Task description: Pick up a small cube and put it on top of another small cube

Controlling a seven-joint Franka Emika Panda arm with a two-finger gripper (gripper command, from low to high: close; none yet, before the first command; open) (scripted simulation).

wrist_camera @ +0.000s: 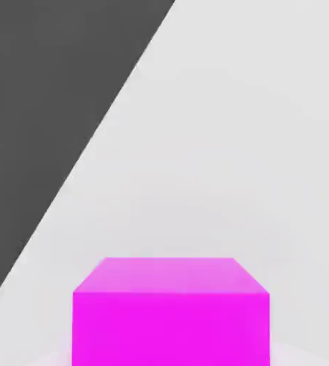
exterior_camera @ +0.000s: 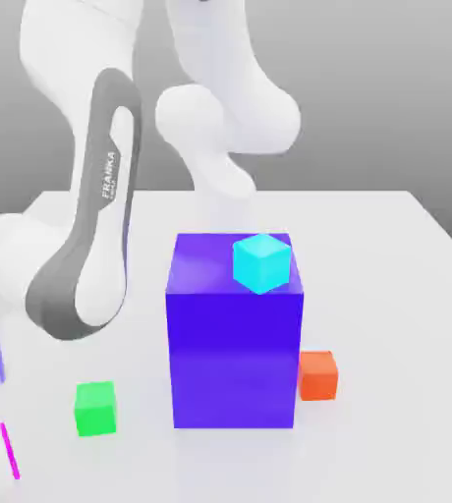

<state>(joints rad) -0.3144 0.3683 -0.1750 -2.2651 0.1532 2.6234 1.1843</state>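
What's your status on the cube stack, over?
Pincer state unreadable. Magenta cube close under hand camera. Green cube bare on table, big blue block beside it.

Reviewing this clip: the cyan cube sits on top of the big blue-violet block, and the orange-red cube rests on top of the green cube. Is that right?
Not quite. The cyan cube is on the big blue-violet block, but the orange-red cube rests on the table at the block's side towards the exterior view's right. The green cube stands apart with nothing on it, as the exterior view shows.

Open tabletop [exterior_camera: 387,246] rings the green cube [exterior_camera: 95,409] — blue block [exterior_camera: 235,344] looms nearby
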